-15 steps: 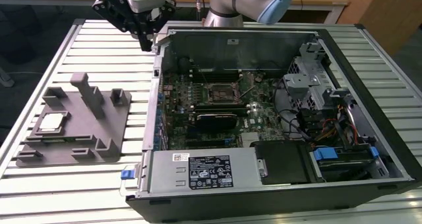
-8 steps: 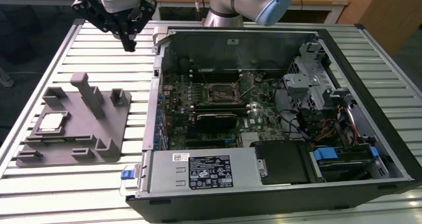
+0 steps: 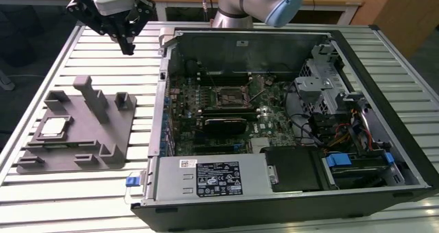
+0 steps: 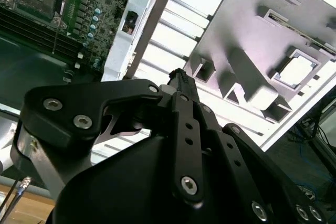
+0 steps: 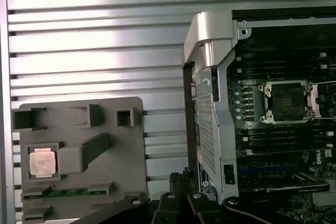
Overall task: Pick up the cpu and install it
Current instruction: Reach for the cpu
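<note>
At the left of the exterior view, your cpu (image 3: 55, 127) lay flat in a recess of the grey holder (image 3: 113, 140), whose upright post (image 3: 92, 99) rose just beside it. Your gripper (image 3: 127, 49) hung in the upper left above the slatted table (image 3: 75, 192), well apart from the cpu, pointing down, jaws closed together on nothing. Right of it sat the open computer case (image 3: 394, 135), with its socket (image 3: 231, 95) mid-board. The arm (image 3: 250, 1) entered at top centre.

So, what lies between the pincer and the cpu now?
In the exterior view, the pincer hangs over the table. Bare slats, then the tall post of the grey tray, lie before the cpu.
</note>
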Robot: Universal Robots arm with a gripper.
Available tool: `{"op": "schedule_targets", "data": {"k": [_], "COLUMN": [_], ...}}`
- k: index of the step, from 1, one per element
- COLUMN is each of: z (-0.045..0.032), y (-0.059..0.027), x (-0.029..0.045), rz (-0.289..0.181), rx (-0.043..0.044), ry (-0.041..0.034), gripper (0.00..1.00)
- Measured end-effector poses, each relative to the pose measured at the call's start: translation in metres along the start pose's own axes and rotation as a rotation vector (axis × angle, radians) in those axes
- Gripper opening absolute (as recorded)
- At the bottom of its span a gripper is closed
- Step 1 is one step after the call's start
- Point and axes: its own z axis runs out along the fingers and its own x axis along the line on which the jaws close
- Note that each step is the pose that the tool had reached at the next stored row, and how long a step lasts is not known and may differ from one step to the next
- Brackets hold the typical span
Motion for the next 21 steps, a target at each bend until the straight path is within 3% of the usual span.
{"op": "schedule_targets", "data": {"k": [21], "z": [0.0065], "y": [-0.0027], "x": [0.0420], "rz": [0.001], "rx": [0.0001], "ry": [-0.0001], "gripper": [0.11]}}
